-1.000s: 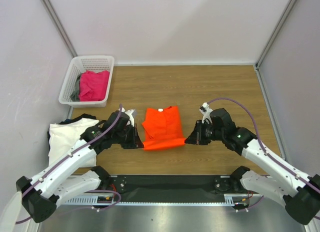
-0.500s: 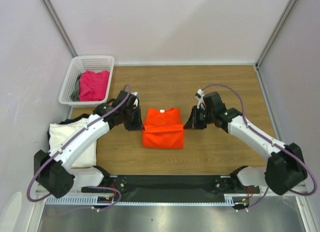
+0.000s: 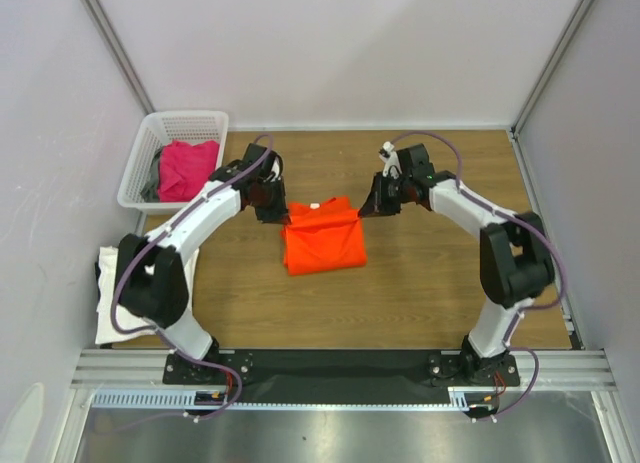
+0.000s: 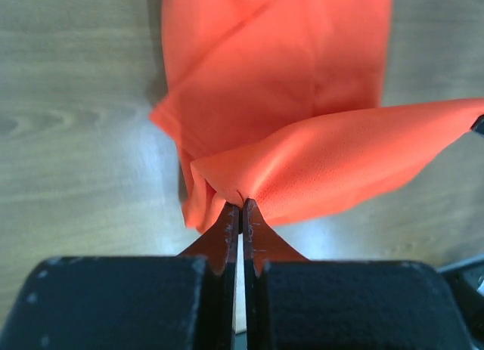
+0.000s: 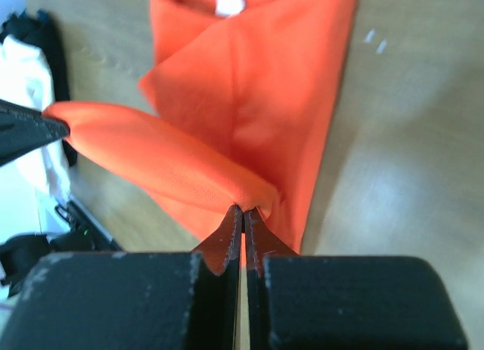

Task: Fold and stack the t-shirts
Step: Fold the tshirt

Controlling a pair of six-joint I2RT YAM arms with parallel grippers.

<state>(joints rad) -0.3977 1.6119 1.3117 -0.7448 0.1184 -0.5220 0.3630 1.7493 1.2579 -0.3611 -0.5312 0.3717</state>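
Near edge of the table (image 3: 440,293) first. With the left arm (image 3: 195,221): rises from its base, bends over the white t-shirt (image 3: 108,318) at the near left, then stretches far forward and to the right. With the right arm (image 3: 515,265): climbs steeply from its base, folds at the elbow close to the right side, then reaches forward and to the left.

Further out, with the left gripper (image 3: 273,209): points toward the middle, presses both jaws together on a small pinch of the orange t-shirt (image 3: 322,248), at its far-left corner. With the right gripper (image 3: 372,205): faces the other one and clamps in the same narrow way on the far-right corner of this cloth. Between the two: holds one folded edge raised and stretched like a band above the wood. Below it and nearer: lies flat in the middle of the table, well apart from the white t-shirt.

Farthest, in the far-left corner: a white lattice basket (image 3: 185,117), with the magenta t-shirt (image 3: 188,168) inside and a bit of the grey t-shirt (image 3: 152,183) just beside it.
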